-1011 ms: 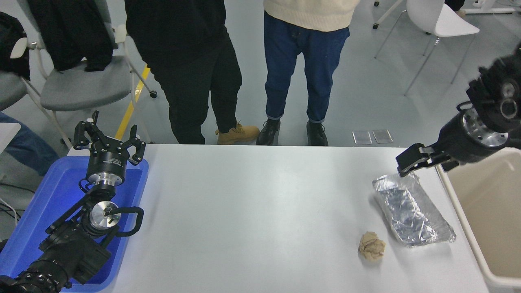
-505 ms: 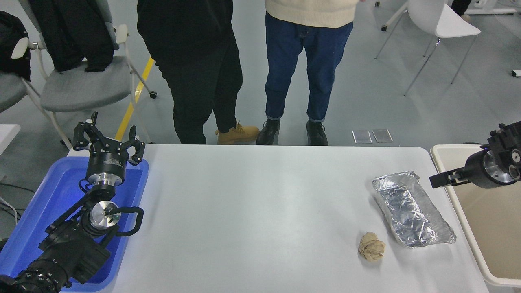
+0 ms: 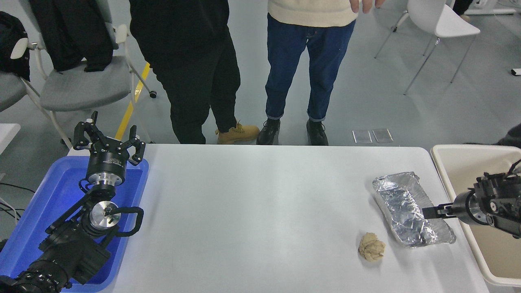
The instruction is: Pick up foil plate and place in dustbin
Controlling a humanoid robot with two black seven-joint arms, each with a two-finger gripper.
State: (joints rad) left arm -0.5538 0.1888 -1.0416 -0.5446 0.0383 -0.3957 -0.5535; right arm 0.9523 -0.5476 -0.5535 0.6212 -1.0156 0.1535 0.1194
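I cannot tell whether my right pincer (image 3: 427,212), at the foil plate's (image 3: 401,201) right rim, is clenched.

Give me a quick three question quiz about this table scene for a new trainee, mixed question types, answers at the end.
1. True or false: the foil plate already lies inside the dustbin.
2. Multiple choice: what lies on the table just left of the plate's near end? A) a paper ball B) a cup C) a spoon
3. Fill in: the left tool is parked above the ____ tray.

Key
1. False; it sits on the table beside the bin, with the right tool at its right rim.
2. A, the crumpled paper ball.
3. Blue.
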